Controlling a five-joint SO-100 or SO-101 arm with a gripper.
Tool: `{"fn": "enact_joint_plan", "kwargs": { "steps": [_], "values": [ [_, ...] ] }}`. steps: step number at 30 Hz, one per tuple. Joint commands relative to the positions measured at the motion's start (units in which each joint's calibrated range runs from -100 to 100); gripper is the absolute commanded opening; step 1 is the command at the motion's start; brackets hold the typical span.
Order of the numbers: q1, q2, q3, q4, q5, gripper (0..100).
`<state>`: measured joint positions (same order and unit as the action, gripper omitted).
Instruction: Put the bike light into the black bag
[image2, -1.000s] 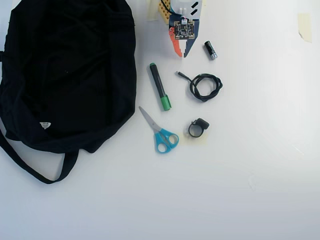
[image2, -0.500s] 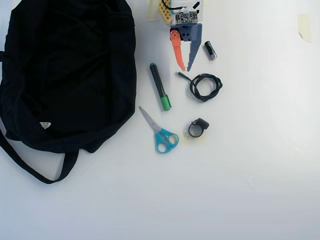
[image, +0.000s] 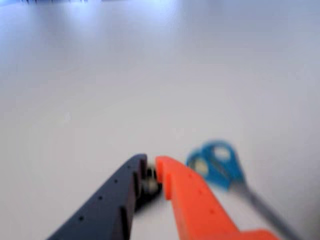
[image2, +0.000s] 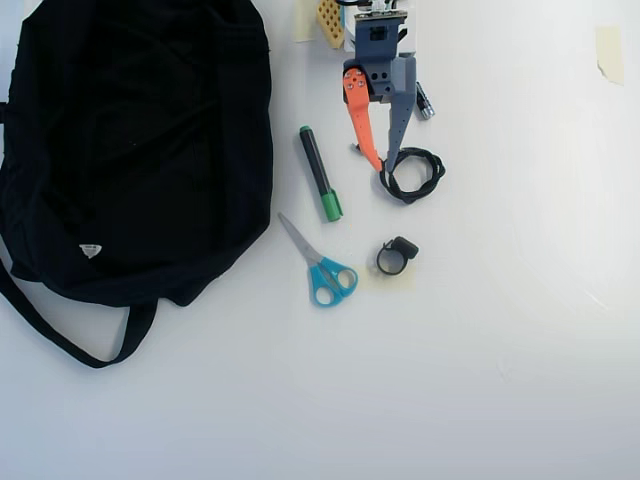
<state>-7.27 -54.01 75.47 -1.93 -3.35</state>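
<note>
In the overhead view the bike light (image2: 396, 255), a small black body with a round strap loop, lies on the white table right of centre. The big floppy black bag (image2: 130, 150) fills the upper left, its strap trailing toward the lower left. My gripper (image2: 383, 168), with one orange and one blue-grey finger, reaches down from the top edge. Its tips sit together at the left edge of a coiled black cable (image2: 414, 172), well above the bike light. The blurred wrist view shows the gripper (image: 151, 162) with its tips almost touching and holding nothing I can make out. The bike light shows blurred behind the tips in that view.
A green-capped black marker (image2: 320, 175) lies between bag and gripper. Blue-handled scissors (image2: 322, 268) lie left of the bike light and show blurred in the wrist view (image: 217, 162). A short black-and-silver cylinder (image2: 425, 102) sits beside the gripper's blue-grey side. Tape (image2: 608, 52) marks the far right.
The gripper has stretched down the overhead picture from near the top edge to the coiled cable. Its fingers have drawn closer together. Nothing else moved.
</note>
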Motion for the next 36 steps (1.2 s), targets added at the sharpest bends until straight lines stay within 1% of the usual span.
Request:
{"fn": "enact_joint_plan", "kwargs": {
  "steps": [1, 4, 5, 10, 17, 21, 26, 36],
  "values": [
    [-0.28, 10.35, -14.38, -1.94, -0.01, 2],
    [0.24, 18.74, -23.99, -1.6, 0.2, 2],
    [0.39, 23.96, -29.74, -1.51, 0.46, 2],
    [1.37, 34.67, -41.96, -1.0, 0.15, 2],
    [1.89, 46.45, -63.97, 11.23, 0.46, 2],
    [2.34, 52.43, -74.21, 15.37, 0.51, 2],
    [2.71, 57.41, -80.23, 15.37, 0.51, 2],
    [2.79, 57.08, -77.54, 15.71, 0.51, 2]
  ]
}}
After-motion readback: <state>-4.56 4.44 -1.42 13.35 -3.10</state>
